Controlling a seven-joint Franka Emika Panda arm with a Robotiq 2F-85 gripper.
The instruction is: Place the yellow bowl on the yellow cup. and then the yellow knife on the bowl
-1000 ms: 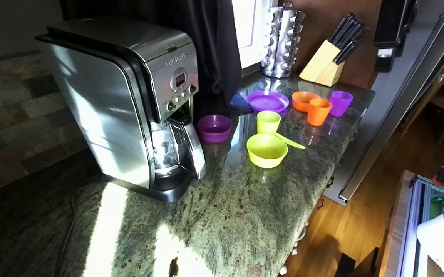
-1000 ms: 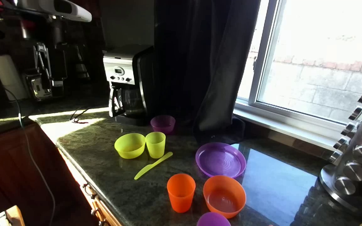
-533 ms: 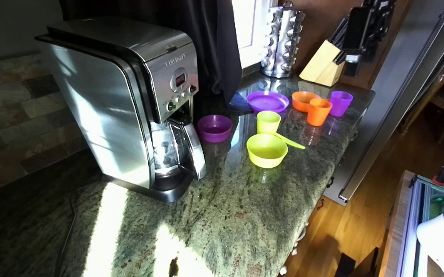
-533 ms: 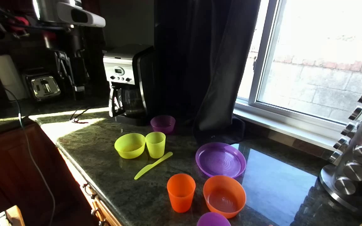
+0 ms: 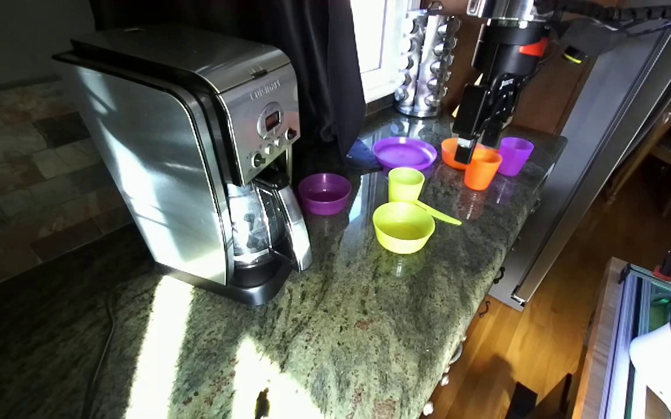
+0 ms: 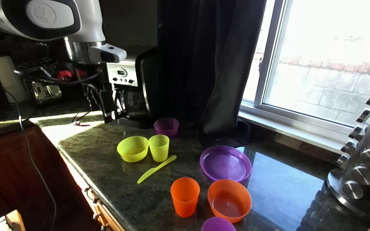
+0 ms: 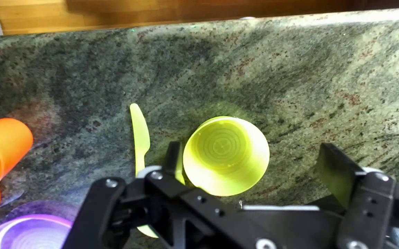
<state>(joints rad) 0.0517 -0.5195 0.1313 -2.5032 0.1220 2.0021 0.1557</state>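
In both exterior views the lime-yellow bowl (image 5: 403, 228) (image 6: 133, 149) stands upright on the dark counter, right beside the narrower yellow cup (image 5: 405, 185) (image 6: 159, 148). Close to them the yellow knife (image 6: 156, 170) (image 5: 440, 214) lies flat. My gripper (image 5: 478, 142) hangs above the counter, pointing down, its jaws wide apart and holding nothing. From the wrist, the bowl (image 7: 226, 155) shows between the spread fingers, nearer the left one. The knife blade (image 7: 139, 135) lies left of that finger; the gripper body hides most of the cup there.
The coffee maker (image 5: 195, 157) rises near the bowl, with a purple bowl (image 5: 325, 195) by it. A purple plate (image 6: 226, 163), an orange cup (image 6: 185, 197), an orange bowl (image 6: 229, 202) and a purple cup (image 5: 515, 156) share the counter. A spice rack (image 5: 425, 64) stands farther back.
My arm has swung in over the counter and come lower: leftward and down in an exterior view, rightward and down from the opposite camera. The dishes and knife have stayed put.
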